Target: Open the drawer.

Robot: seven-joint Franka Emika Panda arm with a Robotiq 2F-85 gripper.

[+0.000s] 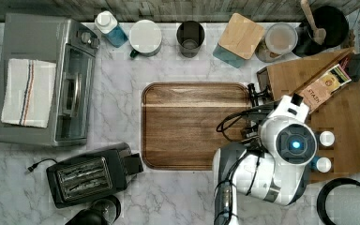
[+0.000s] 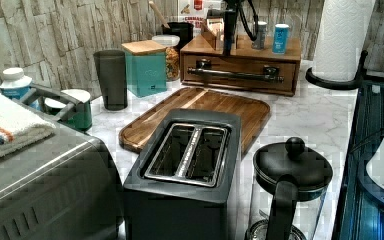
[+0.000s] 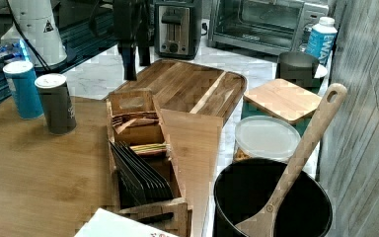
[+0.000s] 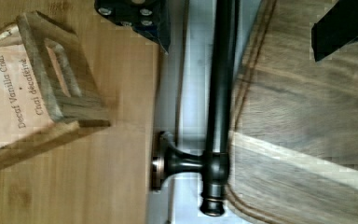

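We see a white marble counter (image 1: pixel 122 122) with grey veining, and everything else we place by it. Behind the marble counter rises a wall of weathered grey wood planks (image 2: pixel 40 35), running along its far edge in the left view and along its right-hand side in the right view. On the marble counter, a silver toaster oven (image 1: pixel 47 79) stands at one end and a black toaster (image 1: pixel 86 174) sits just beside it.
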